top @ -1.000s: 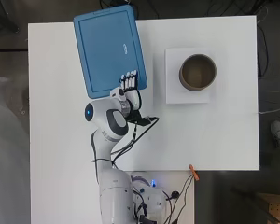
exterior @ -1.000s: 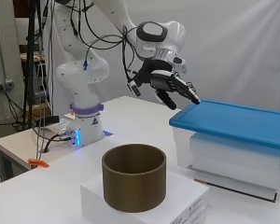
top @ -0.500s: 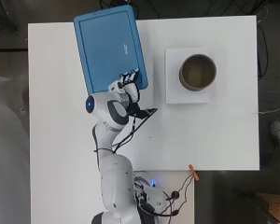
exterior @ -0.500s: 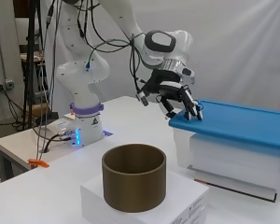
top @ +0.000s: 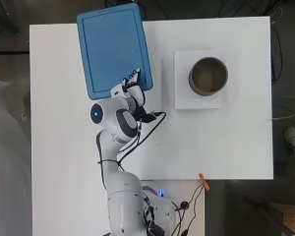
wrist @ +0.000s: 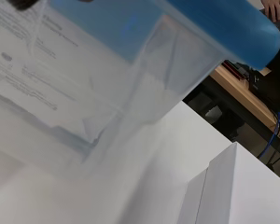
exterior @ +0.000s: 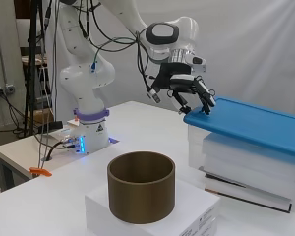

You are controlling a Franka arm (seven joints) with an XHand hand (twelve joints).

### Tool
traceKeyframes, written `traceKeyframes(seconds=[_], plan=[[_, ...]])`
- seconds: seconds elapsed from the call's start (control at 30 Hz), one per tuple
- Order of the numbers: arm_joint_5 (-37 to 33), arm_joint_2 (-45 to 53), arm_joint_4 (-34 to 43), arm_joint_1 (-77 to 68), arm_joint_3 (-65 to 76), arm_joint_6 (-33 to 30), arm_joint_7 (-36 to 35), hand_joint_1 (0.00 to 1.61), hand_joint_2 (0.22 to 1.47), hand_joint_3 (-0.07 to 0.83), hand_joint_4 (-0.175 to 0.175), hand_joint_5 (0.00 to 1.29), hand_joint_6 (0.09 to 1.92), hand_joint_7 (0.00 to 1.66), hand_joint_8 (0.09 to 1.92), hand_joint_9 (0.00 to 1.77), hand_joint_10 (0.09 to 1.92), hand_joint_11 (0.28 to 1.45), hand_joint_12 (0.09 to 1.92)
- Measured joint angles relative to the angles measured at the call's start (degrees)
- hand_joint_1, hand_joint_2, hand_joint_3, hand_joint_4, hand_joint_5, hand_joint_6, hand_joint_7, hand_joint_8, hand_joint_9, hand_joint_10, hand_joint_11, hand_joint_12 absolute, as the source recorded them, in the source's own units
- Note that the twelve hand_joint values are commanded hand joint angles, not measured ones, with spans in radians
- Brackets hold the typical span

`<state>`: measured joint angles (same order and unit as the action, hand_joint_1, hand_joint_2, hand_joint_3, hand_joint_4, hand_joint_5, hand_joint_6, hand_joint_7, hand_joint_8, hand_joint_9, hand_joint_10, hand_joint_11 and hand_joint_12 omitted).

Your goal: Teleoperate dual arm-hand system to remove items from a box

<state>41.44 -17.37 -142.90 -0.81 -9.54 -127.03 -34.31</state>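
Under the hand: we see the box (exterior: 246, 162), a clear plastic container with a blue lid (top: 114, 48) still on it, standing on the white table (top: 226, 142).
Box contents: through the clear wall in the wrist view we make out printed paper sheets (wrist: 32, 88); we cannot tell what else lies inside.
Hand (exterior: 189, 91): it hangs at the lid's near corner, fingers (exterior: 205, 101) spread and bent downward, their tips at or just touching the lid's edge; the hand is closing on that edge.
Hand from above: in the overhead view the back of the hand and the fingers show past the arm's wrist, over the lid's corner closest to the arm's base.
Beyond the hand: a brown cylinder (top: 208, 75), open at the top, stands on a white block (top: 184, 96), well apart from the box.
Behind the hand: the arm's base (exterior: 91, 130) sits at the table's edge, with cables (top: 137, 142) trailing from the wrist.
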Motion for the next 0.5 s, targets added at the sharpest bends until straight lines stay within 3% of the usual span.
traceKeyframes(seconds=[0.03,0.07,0.1,0.17,0.27,0.4,0.5], plan=[[-0.13,-0.16,0.0,-0.02,0.08,-0.13,-0.16,0.87,1.25,-0.001,0.175,0.72,1.37,1.04,0.09,0.98,0.09,0.72,0.09],[-0.2,-0.31,-0.06,-0.05,0.18,-0.37,-0.33,1.0,1.21,-0.004,0.071,0.77,1.23,1.04,0.45,1.07,0.38,0.75,0.28],[-0.34,-0.57,-0.23,-0.09,0.4,-0.87,-0.55,1.1,1.19,0.002,-0.014,0.8,1.16,1.01,0.82,1.09,0.74,0.73,0.63],[-0.92,-0.86,-0.47,-0.17,1.05,-2.6,-1.33,1.19,1.18,0.002,-0.1,0.83,1.06,0.95,1.21,1.06,1.19,0.66,1.09],[-2.75,-1.11,0.13,-0.3,1.32,-3.01,-3.42,1.22,1.18,0.002,-0.135,0.85,1.01,0.91,1.36,1.03,1.38,0.63,1.26],[-3.21,-1.34,0.26,-0.41,1.35,-2.84,-3.86,1.23,1.18,0.001,-0.169,0.87,0.94,0.88,1.43,0.97,1.39,0.6,1.23],[-7.73,-2.16,0.22,-0.99,1.06,-2.13,-7.37,1.23,1.19,0.001,-0.175,0.87,0.92,0.87,1.46,0.95,1.39,0.59,1.22]])
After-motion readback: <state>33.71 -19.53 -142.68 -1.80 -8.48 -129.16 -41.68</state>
